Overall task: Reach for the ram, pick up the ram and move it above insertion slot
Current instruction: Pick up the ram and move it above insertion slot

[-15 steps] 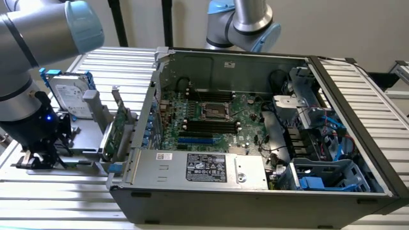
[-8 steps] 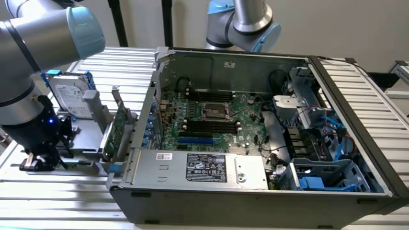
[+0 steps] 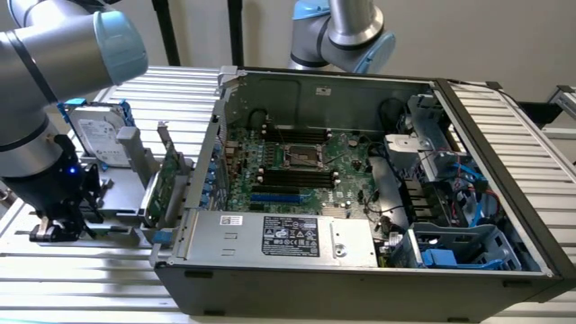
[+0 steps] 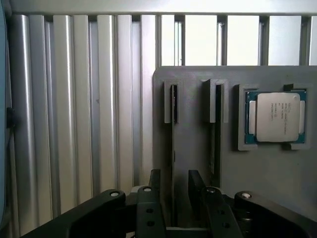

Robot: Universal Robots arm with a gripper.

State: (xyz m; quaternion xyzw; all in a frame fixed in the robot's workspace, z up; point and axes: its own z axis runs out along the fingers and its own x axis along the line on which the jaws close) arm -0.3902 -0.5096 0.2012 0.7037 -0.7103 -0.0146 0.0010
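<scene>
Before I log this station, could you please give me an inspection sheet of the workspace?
Surface: ribbed metal table, grey fixture on it.
Job's things: ram edge-on in a fixture slot; memory slots in open computer case.
Clutter: processor, hard drive, expansion card.
Grippers: gripper open, fingers either side of the ram.
Cables: blue cables inside case.
Surroundings: second arm, pale wall.

Ribbed aluminium table (image 4: 74, 109), slats running away from the gripper fingers (image 4: 154, 196). Directly on it: grey fixture plate (image 4: 198, 129), beneath and ahead of the fingers; upright grey rack (image 3: 126, 196), seemingly joined to that plate; open computer case (image 3: 270, 283), right beside them.
</scene>
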